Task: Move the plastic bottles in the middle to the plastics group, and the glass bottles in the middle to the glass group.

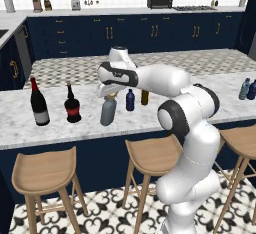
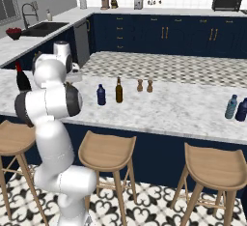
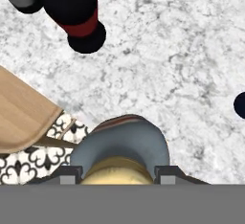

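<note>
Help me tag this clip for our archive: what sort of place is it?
A rendered home kitchen: a marble island counter with wooden bar stools, navy cabinets, and a toaster oven on the back counter.

Both base views look forward and down from behind the arm, left and right, sharing the marble surface (image 1: 60,123). The hand view looks straight down, close above the grey bottle (image 3: 122,149).

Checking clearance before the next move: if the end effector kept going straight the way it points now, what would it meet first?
The end effector points down and is clamped on the tan-capped grey bottle. Straight on, that bottle's base would probably meet the marble counter first, though the gap beneath it is hard to judge.
</note>
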Controlling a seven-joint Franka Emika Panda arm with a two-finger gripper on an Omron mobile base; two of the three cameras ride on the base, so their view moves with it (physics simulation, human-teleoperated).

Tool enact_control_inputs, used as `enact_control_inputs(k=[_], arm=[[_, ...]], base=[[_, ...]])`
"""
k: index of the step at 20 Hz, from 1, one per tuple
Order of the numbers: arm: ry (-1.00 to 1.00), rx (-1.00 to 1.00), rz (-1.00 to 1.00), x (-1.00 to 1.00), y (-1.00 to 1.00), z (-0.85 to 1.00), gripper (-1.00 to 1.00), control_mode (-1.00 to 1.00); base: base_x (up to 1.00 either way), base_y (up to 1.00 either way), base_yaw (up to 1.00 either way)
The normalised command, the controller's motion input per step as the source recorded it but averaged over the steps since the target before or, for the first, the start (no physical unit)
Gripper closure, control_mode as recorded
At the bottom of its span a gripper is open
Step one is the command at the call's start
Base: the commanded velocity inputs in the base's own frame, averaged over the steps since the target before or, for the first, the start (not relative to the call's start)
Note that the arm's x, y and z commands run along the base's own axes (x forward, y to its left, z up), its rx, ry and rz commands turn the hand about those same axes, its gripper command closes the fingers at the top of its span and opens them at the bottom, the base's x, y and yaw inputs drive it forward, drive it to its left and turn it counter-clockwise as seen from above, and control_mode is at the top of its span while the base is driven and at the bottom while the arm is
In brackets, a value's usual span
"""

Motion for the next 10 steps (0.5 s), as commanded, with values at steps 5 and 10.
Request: enact_control_inputs(k=[5,10], arm=[[0.00,0.01,0.00,0.50,0.39,-0.15,1.00,-1.00],[0.00,0.01,0.00,0.41,0.42,-0.10,1.00,-1.00]], base=[[0.00,0.00,0.00],[0.00,0.00,0.00]])
